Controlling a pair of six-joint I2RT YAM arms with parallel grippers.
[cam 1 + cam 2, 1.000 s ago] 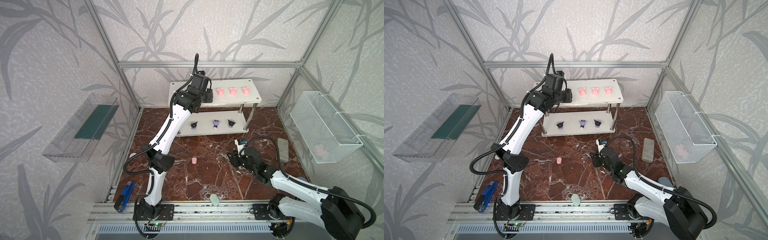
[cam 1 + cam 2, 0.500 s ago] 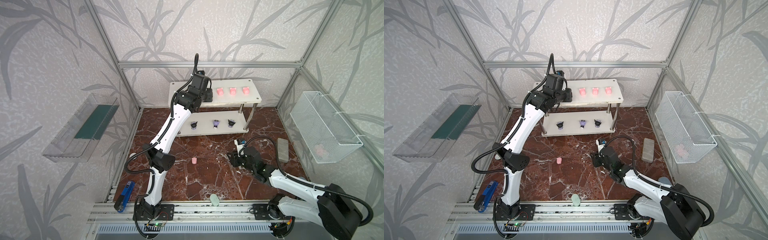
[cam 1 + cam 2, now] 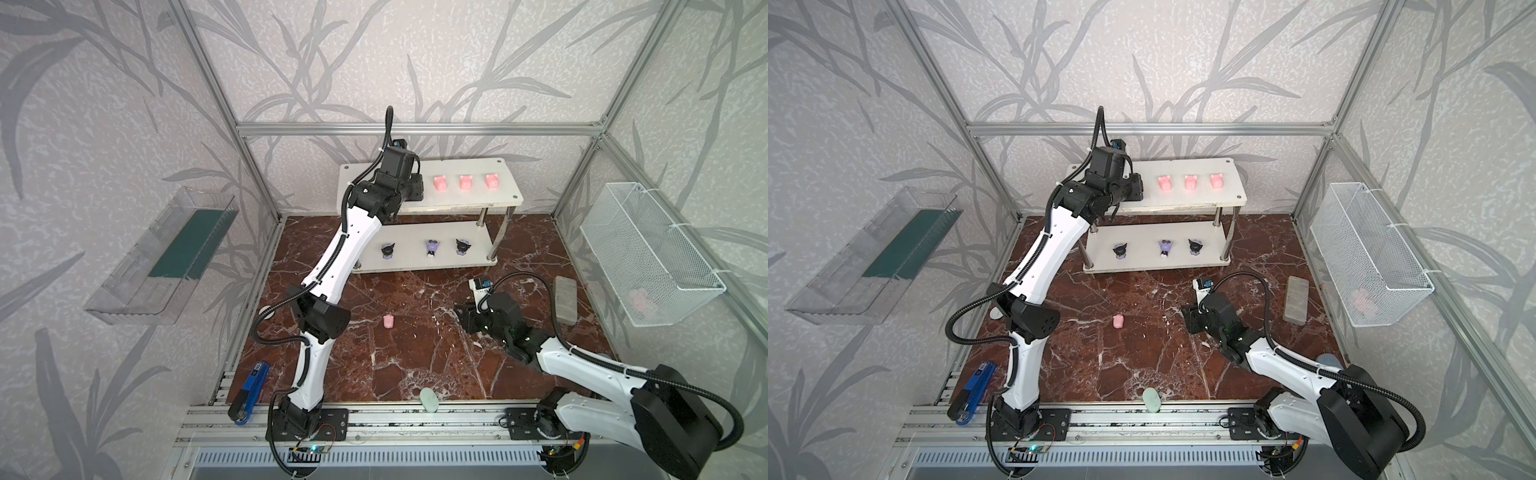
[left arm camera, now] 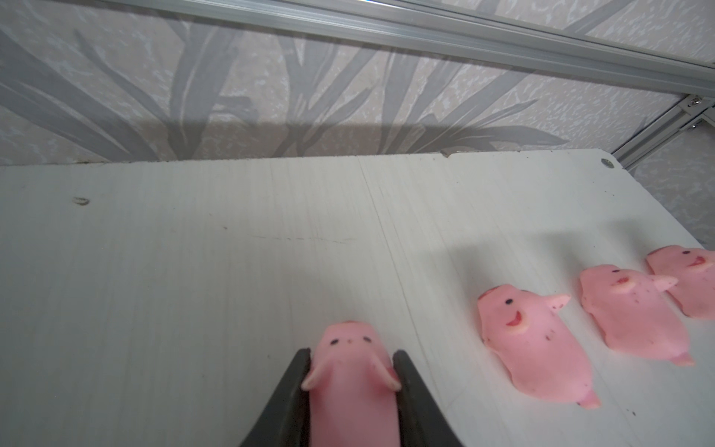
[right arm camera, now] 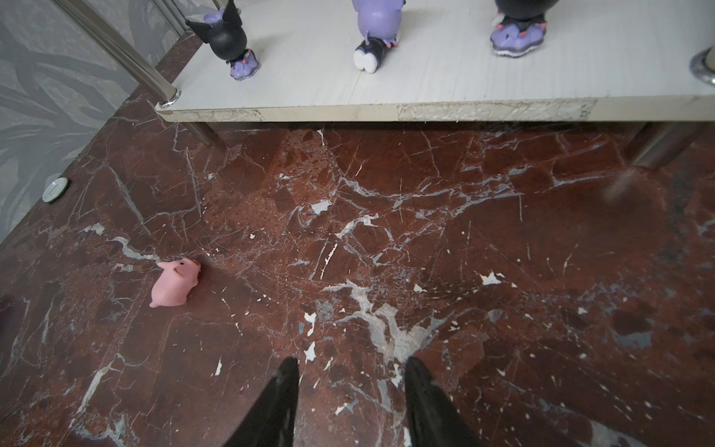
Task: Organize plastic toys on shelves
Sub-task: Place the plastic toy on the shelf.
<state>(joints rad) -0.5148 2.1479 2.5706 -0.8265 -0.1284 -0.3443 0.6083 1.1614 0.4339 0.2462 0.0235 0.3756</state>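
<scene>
Dot-eyed, floppy-eared pink pig (image 4: 350, 371)

Left arm (image 3: 345, 245) is stretched tall and way forward, wrist bent so the left tool (image 4: 352, 353) points roughly level, fingers pressed on both flanks of a pink pig (image 4: 350, 336). Right arm (image 3: 582, 365) sits low, reaching toward the middle, right tool (image 5: 352, 363) gaping apart with nothing between its fingers.
</scene>
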